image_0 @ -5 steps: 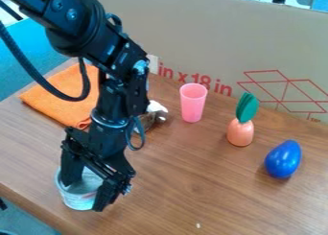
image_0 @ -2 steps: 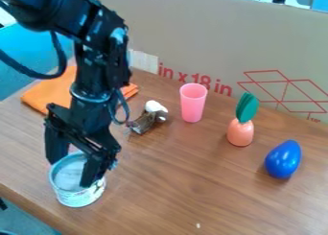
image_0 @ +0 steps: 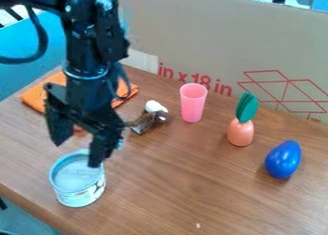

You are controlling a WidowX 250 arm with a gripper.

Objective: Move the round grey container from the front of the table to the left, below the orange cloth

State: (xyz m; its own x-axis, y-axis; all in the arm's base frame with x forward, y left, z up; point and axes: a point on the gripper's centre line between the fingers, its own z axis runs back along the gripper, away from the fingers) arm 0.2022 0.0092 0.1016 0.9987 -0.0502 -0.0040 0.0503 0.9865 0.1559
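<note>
Tin: near left of the table (image_0: 160, 195), directly below the gripper (image_0: 80, 145) and a little to the near side; the tin (image_0: 79, 198) stands upright, round, with its broad top up.
Tin's axis: vertical, running up toward the gripper.
Gripper: spread wide, nothing between its fingers, which point down; one is to the left and far, the other to the right and nearer.
Contact: the right fingertip overlaps the tin's far right rim in view; whether it touches or hangs above, I cannot tell.
Arm: one only, slanting in from the far left, upright at its wrist, a cable looping beside it.
Table edge: the near left edge runs just beside the tin, closer than any other object here.
Right of tin: wood surface stretches across toward the blue egg (image_0: 284, 159), well apart, at the right.
Far from tin: orange cloth (image_0: 38, 92) at far left, partly behind the gripper; brown-and-white toy (image_0: 148, 119) to its right.
Farther right: pink cup (image_0: 193, 104), upright; then the carrot toy (image_0: 240, 132), green leaves up.
Far side: cardboard (image_0: 217, 32) stands as a wall behind the cup and toys.
</note>
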